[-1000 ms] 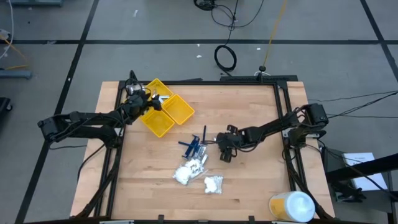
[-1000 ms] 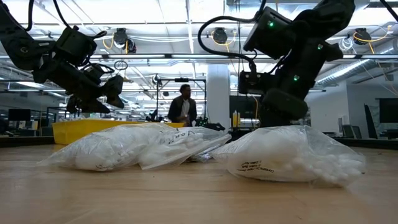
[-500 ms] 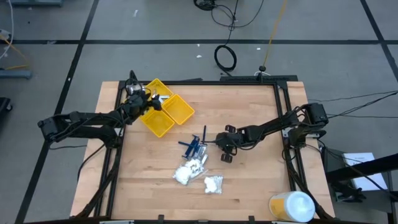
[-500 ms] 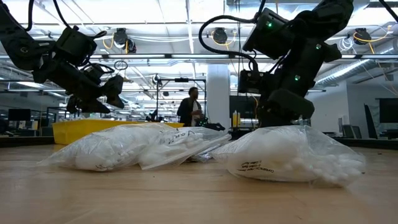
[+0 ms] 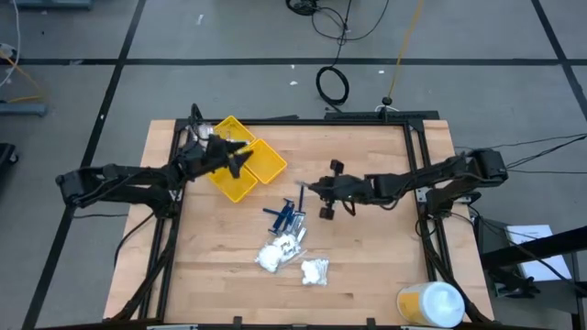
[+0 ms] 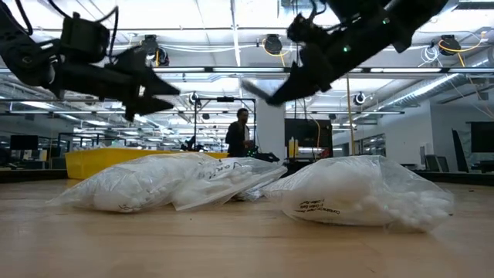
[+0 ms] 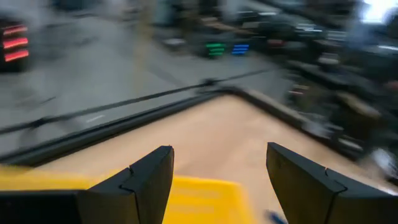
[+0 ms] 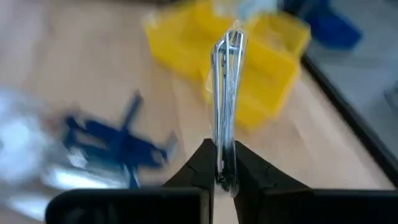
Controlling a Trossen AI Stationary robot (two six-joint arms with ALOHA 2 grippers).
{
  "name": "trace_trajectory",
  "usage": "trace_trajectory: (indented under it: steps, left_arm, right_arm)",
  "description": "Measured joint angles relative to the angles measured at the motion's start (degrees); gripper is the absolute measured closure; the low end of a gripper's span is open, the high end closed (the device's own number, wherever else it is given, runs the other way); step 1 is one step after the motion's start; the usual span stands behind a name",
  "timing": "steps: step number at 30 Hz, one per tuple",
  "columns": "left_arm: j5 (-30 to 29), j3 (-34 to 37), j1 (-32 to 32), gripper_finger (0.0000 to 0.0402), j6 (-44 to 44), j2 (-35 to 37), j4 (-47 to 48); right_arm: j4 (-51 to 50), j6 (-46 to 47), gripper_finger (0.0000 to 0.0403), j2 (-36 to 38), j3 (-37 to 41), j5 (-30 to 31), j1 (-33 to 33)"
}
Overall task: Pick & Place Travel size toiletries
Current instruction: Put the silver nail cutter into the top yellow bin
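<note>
Right wrist view shows it plainest: the right gripper (image 8: 222, 163) pinches the bottom edge of a thin silvery-clear packet (image 8: 226, 93), which stands straight up from the closed fingers. It looks light and fairly stiff for its thinness, though the film is probably slippery, so a grip on the sealed edge seems wise.

From above, that gripper (image 5: 315, 190) sits near the table's centre, and the yellow compartment tray (image 5: 266, 167) lies towards ten o'clock from it. The remaining toiletries lie just towards seven o'clock of the gripper: a cluster of slim dark blue sticks (image 5: 282, 216), and below them two clear bags of white fluffy lumps (image 5: 275, 253) (image 5: 315, 270). The sticks look rigid and easy to take across the middle; the bags appear soft and puffy, best caught by a loose corner.

The left gripper (image 5: 240, 158) hovers over the tray with its fingers (image 7: 144, 180) spread wide and nothing between them.
</note>
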State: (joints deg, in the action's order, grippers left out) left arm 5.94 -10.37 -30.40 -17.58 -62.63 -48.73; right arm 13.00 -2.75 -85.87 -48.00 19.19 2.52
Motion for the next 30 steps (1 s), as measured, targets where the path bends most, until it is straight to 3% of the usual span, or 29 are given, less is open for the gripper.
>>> trace_trajectory:
  steps: [5,9,12,18,30]
  left_arm:
    - [6.1,-0.1,7.7,0.0149,9.6,0.0,-3.9]
    - [5.8,-0.3,14.1,0.0149,19.1,0.0,-4.1]
    - [2.5,-0.3,18.2,0.0149,24.1,0.0,-4.5]
    - [-3.2,-3.8,22.1,0.0149,25.0,-0.4,-3.0]
    - [2.2,-21.6,25.5,0.0149,26.3,-18.5,1.9]
  right_arm:
    - [20.6,-1.6,0.0385,-0.1,6.6,-11.2,-0.5]
    - [33.5,1.1,0.0385,0.0,11.5,-19.7,-1.8]
    - [39.9,2.1,0.0385,0.0,13.6,-22.5,-2.6]
    - [41.9,-0.1,0.0385,0.0,14.3,-22.3,-2.6]
    - [41.2,-1.2,0.0385,0.0,14.3,-22.0,-2.6]
